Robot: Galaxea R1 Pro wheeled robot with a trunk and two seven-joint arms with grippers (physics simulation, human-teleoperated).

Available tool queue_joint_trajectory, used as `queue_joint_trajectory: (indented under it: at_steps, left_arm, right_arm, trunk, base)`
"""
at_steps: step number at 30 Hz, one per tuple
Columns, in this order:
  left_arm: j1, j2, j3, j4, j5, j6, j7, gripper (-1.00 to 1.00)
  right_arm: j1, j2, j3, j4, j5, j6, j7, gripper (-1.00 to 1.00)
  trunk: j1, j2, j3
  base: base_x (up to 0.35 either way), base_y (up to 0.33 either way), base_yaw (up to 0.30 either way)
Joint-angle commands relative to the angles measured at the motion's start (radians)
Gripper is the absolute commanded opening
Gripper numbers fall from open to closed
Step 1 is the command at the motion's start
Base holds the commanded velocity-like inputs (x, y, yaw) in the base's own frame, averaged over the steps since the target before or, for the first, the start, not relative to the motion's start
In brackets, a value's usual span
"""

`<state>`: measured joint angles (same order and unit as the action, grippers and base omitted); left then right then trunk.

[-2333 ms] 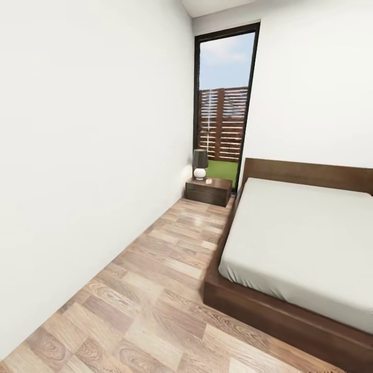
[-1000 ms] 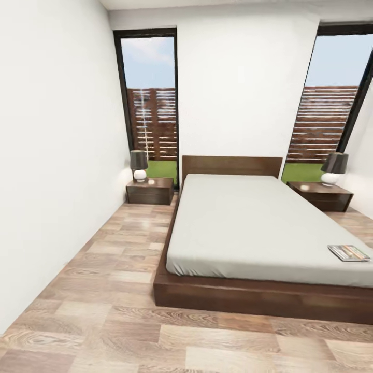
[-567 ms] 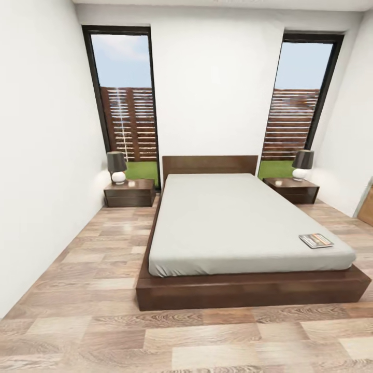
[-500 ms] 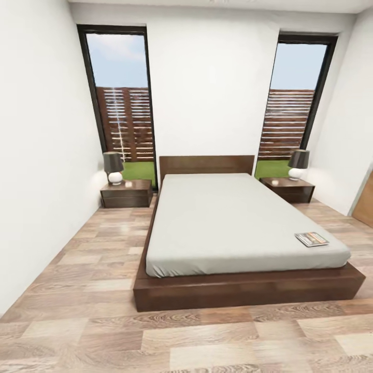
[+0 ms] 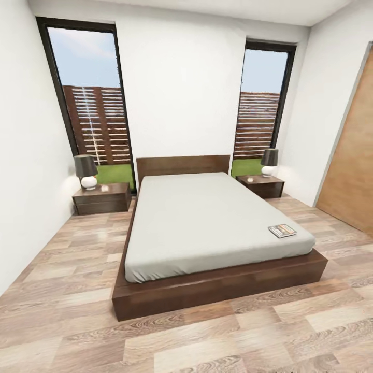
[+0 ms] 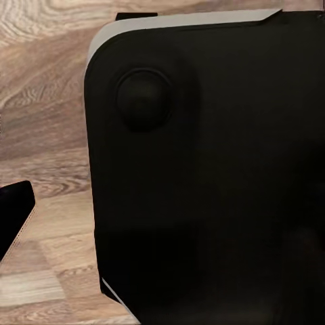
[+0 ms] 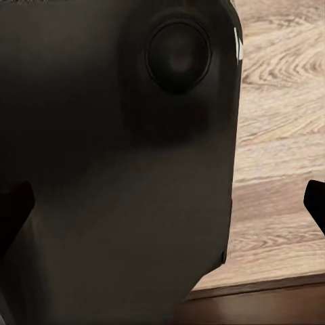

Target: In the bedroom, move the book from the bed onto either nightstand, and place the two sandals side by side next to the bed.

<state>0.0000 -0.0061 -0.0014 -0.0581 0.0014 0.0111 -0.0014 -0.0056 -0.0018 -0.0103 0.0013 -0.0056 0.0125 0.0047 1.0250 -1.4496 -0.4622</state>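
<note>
While the robot stands at the foot of the bed point(image 5: 207, 223), the book point(image 5: 282, 230) is seen lying flat on the pale mattress, close to the foot-end corner on the robot's right and well ahead of both arms. 2 nightstands flank the headboard: the left nightstand point(image 5: 101, 198) and the right nightstand point(image 5: 260, 186), each carrying a lamp. The right one is judged the nearer to the book. No sandals can be made out on the wood-plank floor point(image 5: 62, 311).

In both wrist views a dark rounded body panel blocks most of the picture; the left gripper point(image 6: 13, 220) is glimpsed as 1 dark fingertip, the right gripper point(image 7: 162, 210) as 2 dark tips at opposite edges. Whether either is apart or together cannot be told.

Risks are judged as follows: the low bed frame could be struck by the base if the book is approached too directly, and the thin book could be pushed across the mattress rather than lifted, since little edge is offered for a pinch.
</note>
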Motion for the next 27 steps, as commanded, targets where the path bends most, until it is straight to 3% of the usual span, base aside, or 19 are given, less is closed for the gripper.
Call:
queue_joint_trajectory:
  at_steps: [1,27]
  left_arm:
    - [0.0,0.0,0.0,-0.001,0.0,0.001,0.0,1.0]
    - [0.0,-0.006,0.0,0.0,0.0,0.001,0.0,1.0]
  right_arm:
    - [-0.001,0.0,-0.001,0.0,-0.001,0.001,0.0,1.0]
    - [-0.001,0.0,-0.001,-0.001,-0.001,0.001,0.001,1.0]
  trunk:
    - [0.0,0.0,0.0]
    - [0.0,0.0,0.01]
  base:
    - [0.0,0.0,-0.285]
    - [0.0,0.0,-0.284]
